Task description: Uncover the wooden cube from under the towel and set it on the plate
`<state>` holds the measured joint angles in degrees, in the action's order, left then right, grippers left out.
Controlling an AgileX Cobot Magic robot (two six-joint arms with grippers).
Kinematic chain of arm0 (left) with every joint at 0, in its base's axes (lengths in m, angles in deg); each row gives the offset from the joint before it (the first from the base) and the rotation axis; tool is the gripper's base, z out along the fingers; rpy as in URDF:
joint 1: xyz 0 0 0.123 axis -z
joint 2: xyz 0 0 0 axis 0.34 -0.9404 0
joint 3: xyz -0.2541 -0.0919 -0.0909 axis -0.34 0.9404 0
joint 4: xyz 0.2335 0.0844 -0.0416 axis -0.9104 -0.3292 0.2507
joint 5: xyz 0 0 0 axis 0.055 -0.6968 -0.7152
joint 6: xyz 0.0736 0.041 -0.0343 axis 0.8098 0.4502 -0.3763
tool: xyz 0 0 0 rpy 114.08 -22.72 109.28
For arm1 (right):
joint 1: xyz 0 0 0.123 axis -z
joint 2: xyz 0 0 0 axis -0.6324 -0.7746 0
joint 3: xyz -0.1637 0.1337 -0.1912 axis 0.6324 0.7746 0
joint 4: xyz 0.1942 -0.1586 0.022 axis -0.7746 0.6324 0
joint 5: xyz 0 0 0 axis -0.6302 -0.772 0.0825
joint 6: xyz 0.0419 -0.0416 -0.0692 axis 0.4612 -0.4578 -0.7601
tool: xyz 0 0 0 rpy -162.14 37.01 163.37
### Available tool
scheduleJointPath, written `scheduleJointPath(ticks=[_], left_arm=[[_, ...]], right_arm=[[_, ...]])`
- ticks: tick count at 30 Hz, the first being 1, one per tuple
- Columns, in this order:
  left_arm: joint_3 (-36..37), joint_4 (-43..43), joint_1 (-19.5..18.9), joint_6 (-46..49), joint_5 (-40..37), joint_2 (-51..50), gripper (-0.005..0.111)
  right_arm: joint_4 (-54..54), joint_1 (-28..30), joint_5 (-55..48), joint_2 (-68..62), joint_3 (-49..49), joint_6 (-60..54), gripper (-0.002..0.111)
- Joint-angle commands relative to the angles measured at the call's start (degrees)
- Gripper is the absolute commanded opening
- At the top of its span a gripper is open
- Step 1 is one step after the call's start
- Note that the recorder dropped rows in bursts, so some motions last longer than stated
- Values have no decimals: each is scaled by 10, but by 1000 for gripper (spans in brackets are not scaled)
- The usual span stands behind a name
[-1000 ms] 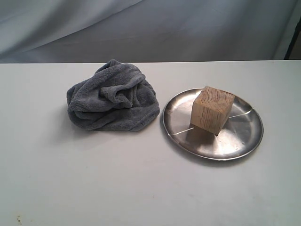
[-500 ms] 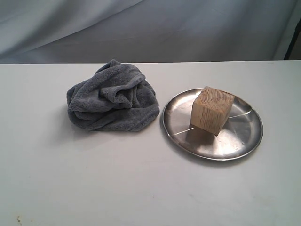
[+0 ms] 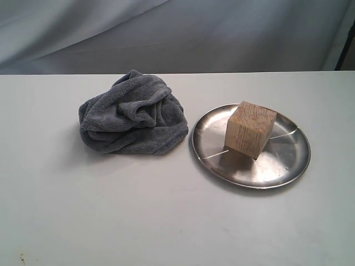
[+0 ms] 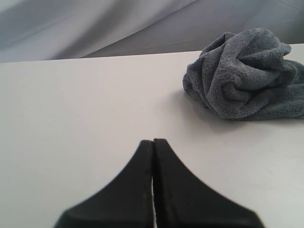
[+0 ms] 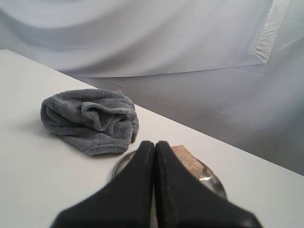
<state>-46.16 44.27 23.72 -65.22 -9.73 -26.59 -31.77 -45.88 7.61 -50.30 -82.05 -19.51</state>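
The left hand (image 4: 153,142) and the right hand (image 5: 154,145) are each pressed together, holding nothing — beyond the worktop's (image 3: 138,221) open near stretch the wooden cube (image 3: 250,129) sits on the plate (image 3: 277,169), the towel (image 3: 133,113) heaped at the plate's 9 o'clock, edges just apart.

White table (image 3: 138,221), grey draped backdrop (image 3: 222,33)

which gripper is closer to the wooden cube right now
Right. The right gripper, shut, has the wooden cube in its view, well below its tips; the left gripper, also shut, has only the towel in its view, some way off.
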Motion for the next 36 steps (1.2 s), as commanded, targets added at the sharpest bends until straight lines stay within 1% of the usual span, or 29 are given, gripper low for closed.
scheduleJointPath(ticks=[1,2,3,4,5,7,9,11,12,17,20,22,25,34,36], left_arm=[[3,-2,1,-2,6,2,0],[3,-2,1,-2,6,2,0],[3,-2,1,-2,5,2,0],[3,-2,1,-2,5,2,0],[3,-2,1,-2,5,2,0],[3,-2,1,-2,5,2,0],[3,-2,1,-2,5,2,0],[3,-2,1,-2,5,2,0],[3,-2,1,-2,5,2,0],[3,-2,1,-2,5,2,0],[3,-2,1,-2,5,2,0],[3,-2,1,-2,5,2,0],[3,-2,1,-2,5,2,0],[3,-2,1,-2,5,2,0],[3,-2,1,-2,5,2,0]], right_arm=[[-3,8,-2,4,-3,4,0],[-2,23,2,4,-3,1,0],[-3,57,17,4,0,1,0],[0,79,27,4,0,2,0],[-1,124,56,4,0,2,0],[-1,181,90,4,0,2,0],[8,210,98,4,0,1,0],[15,214,103,4,8,1,0],[15,214,126,4,25,6,0],[6,214,301,4,153,80,0],[6,214,372,4,213,83,0],[6,214,402,4,238,83,0],[6,214,421,4,271,83,0],[17,214,406,4,271,73,0],[53,214,393,4,271,85,0]])
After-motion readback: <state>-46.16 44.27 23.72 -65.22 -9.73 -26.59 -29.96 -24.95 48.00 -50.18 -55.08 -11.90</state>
